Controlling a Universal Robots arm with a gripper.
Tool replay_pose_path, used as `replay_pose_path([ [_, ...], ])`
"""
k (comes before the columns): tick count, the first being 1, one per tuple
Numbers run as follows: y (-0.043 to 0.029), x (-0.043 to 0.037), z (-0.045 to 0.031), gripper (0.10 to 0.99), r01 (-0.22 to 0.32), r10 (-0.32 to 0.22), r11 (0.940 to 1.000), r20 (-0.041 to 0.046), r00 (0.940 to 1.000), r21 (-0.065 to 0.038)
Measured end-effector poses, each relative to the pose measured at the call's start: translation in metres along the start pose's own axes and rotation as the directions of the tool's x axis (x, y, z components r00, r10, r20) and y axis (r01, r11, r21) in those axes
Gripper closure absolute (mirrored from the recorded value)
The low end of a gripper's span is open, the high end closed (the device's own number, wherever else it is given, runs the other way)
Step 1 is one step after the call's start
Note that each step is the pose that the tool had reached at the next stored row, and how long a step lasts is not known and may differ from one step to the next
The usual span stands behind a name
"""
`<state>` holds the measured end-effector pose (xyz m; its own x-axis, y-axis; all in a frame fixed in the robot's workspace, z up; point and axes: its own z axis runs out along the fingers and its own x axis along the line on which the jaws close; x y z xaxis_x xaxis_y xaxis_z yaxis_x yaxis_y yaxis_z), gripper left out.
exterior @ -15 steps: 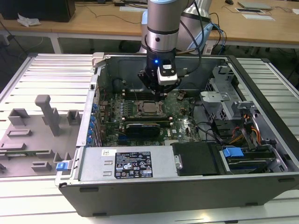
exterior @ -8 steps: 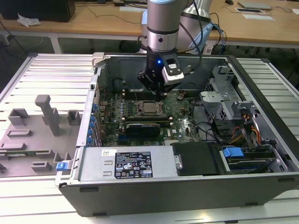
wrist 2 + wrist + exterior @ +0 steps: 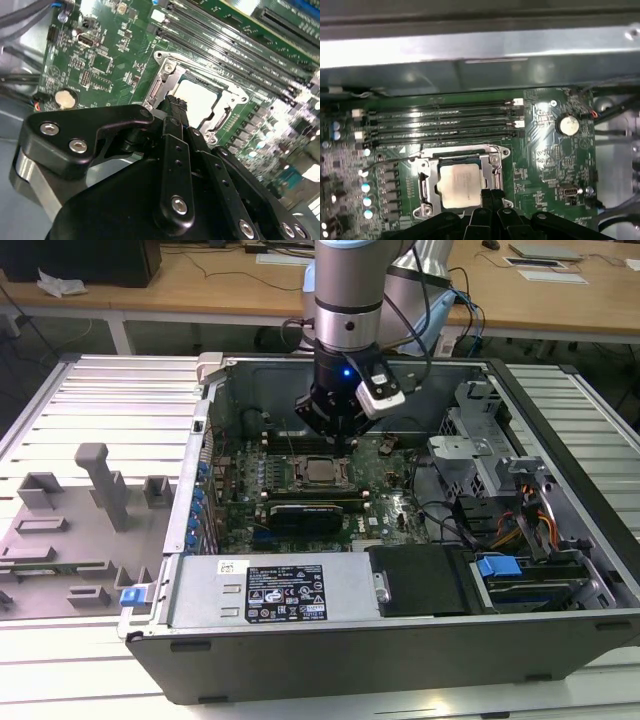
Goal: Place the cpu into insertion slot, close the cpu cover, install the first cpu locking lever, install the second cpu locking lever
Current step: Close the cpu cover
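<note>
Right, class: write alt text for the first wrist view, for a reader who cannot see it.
The cpu sits in the insertion slot on a green motherboard, framed by the silver cpu cover, with the black gripper, fingers shut together, just beside it. Nearby on the board are four long black memory slots and a round coin battery.

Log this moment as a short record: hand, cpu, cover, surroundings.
hand state: hand with fingertips together, nothing seen between them
hand position: low over the socket's edge, right beside the cpu
cpu: lying flat in the insertion slot, pale metal top up
cpu cover: cpu cover appears down around the cpu, whose top shows through its window
board: green motherboard inside the open computer case
nearby: four long black memory slots; round coin battery
</note>
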<state>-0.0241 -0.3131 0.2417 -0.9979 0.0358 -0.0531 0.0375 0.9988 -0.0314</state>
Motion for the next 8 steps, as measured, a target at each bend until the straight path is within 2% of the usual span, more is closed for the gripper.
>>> replay_pose_path([
  [4, 0.0000, 0.0002, 0.0003, 0.980, 0.079, -0.079, 0.9969, 0.0026, 0.9969, 0.003],
  [8, -0.0025, 0.0028, 0.0022, 0.980, 0.087, -0.087, 0.9962, 0.0031, 0.9962, 0.003],
])
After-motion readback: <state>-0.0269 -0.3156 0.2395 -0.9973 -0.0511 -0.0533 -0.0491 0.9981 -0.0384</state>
